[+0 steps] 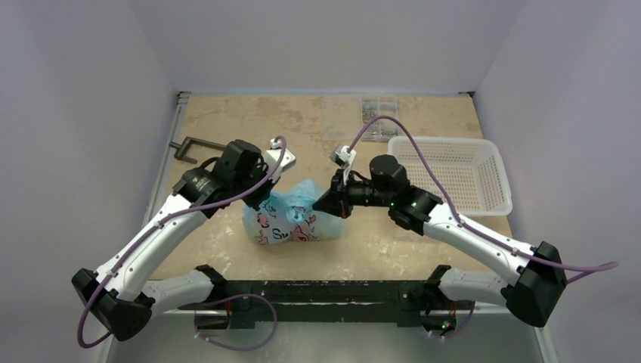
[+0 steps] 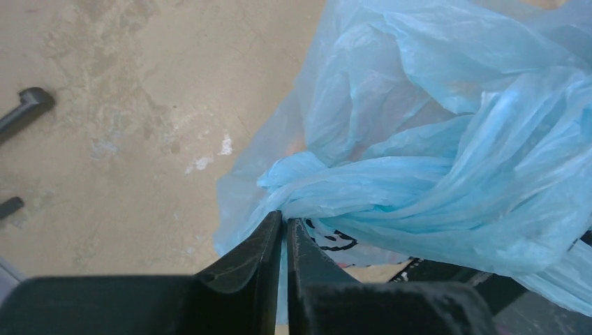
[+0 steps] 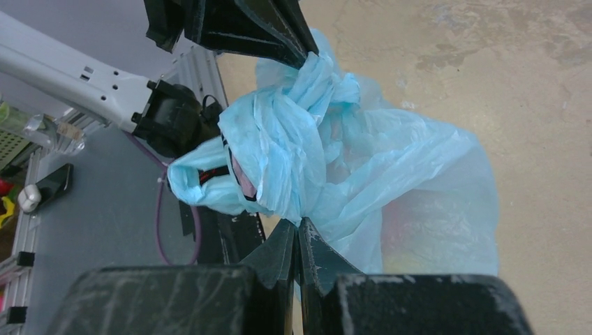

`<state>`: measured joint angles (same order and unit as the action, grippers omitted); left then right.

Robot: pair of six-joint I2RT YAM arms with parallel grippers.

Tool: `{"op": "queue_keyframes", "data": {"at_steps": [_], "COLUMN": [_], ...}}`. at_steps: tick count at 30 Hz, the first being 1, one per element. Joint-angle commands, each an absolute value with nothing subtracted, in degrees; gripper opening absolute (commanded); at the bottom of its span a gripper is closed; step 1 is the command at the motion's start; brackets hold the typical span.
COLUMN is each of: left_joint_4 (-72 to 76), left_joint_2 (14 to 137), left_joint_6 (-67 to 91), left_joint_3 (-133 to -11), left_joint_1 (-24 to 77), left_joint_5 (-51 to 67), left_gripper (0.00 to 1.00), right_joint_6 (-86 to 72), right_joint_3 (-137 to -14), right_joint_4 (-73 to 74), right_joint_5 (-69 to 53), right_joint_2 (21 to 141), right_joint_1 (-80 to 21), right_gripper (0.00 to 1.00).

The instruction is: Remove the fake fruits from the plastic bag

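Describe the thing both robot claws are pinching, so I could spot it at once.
On the mottled beige table, look at the middle, towards the near edge. There sits a crinkly translucent light-blue plastic bag, its bunched top pinched by the left gripper and the right gripper. Unlike the rigid white mesh basket to its right, it is soft and bears red and dark print.

Left gripper point(image 2: 285, 222): fingers point(image 2: 248, 262) pressed together, with a twisted rope of the plastic bag point(image 2: 433, 139) pinched at their tips. Bag is light blue, translucent, heavily creased, filling the right half. Dark printed marks point(image 2: 334, 239) show just right of the fingers. Mottled beige desk point(image 2: 139, 105) at left, with a dark bar point(image 2: 24, 108) at frame edge.
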<state>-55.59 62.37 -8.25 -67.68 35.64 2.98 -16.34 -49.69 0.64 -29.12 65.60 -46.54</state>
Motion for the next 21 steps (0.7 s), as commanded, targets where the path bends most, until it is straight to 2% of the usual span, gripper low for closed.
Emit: {"op": "queue_keyframes", "data": {"at_steps": [1,9,18,21], "left_joint_4": [-48.84,-36.57,-30.07,-29.87], "left_joint_2": [60.29,46.57,38.01,37.09], "left_joint_6": [-7.91,2.58,5.77,4.96], "left_joint_3": [-64.90,-56.06,-51.93,-51.54], "left_joint_1": [34.05,27.92,27.64,27.64], "left_joint_5": [-4.09,-18.29,-19.79,-17.06], "left_gripper": [0.01,0.00,0.00,0.00], "right_joint_6": [-14.99,-24.20,-27.47,-25.05], "right_joint_3": [-51.28,-48.64,-53.05,-57.05], "right_joint_4": [1.24,0.97,-0.43,3.81], "right_joint_5": [-25.10,-5.66,-11.92,-12.16], "right_joint_2": [65.16,65.06,71.84,72.85], "right_joint_1": [-46.50,-45.81,-45.34,-45.26], "right_gripper": [0.00,0.00,0.00,0.22]}}
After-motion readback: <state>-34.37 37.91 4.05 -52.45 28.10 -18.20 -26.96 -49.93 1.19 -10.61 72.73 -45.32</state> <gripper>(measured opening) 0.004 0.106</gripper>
